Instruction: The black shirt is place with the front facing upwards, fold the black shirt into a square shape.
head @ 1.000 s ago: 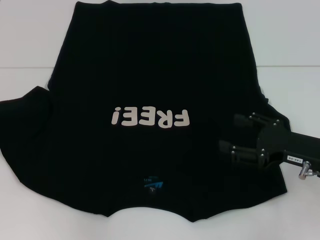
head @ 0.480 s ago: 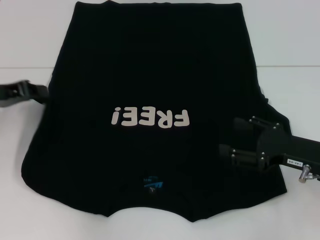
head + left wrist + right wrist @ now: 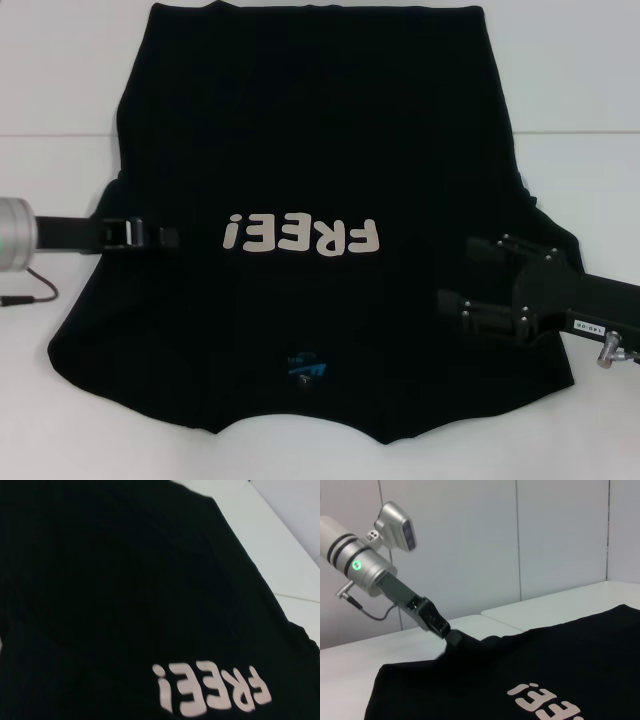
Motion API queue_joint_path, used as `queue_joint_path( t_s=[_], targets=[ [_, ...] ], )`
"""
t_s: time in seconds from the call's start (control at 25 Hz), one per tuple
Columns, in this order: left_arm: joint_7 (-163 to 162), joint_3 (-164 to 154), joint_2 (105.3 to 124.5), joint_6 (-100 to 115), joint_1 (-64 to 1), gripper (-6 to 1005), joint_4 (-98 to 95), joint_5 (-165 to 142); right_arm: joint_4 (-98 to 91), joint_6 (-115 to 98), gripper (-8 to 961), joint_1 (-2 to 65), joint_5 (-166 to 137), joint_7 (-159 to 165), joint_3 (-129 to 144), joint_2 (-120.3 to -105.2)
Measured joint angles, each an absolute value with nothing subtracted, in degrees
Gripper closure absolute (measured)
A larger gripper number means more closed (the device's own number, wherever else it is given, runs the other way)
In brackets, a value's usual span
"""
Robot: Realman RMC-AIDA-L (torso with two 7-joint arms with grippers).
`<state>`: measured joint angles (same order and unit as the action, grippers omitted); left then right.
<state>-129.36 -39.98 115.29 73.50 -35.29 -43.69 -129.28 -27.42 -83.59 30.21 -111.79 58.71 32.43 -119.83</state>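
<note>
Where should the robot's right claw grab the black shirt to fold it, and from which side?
Probably the black shirt is best pinched at its right edge, coming in from the robot's right. The right gripper already sits over that side, open. The cloth lies flat there, so a thin edge fits between the fingers. The left gripper is at the opposite side.

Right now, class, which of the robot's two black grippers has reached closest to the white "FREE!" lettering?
The left gripper: it ends just beside the exclamation mark on the soft black cloth shirt; the right gripper sits farther off, nearer the right sleeve.
</note>
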Motion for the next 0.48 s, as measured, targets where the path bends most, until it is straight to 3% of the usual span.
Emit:
queue_joint_path(
  t_s=[0.16,0.36,0.48],
  targets=[
    [-130.7,-39.5,115.37,73.1,-36.5,997,-39.2,-128.5,-27.4,-83.6,69,30.2,-111.8,58.7,32.4,-119.87],
    [-132.5,-34.0,114.40,73.4,-37.3,853,-32.5,-126.0,-27.4,-83.6,69,30.2,-111.8,58.7,32.4,-119.88],
    [-134.8,-28.4,113.57,73.1,-36.3,655,-31.0,-125.5,-27.4,-83.6,69,30.2,-111.9,58.7,32.4,-119.87]
  ],
)
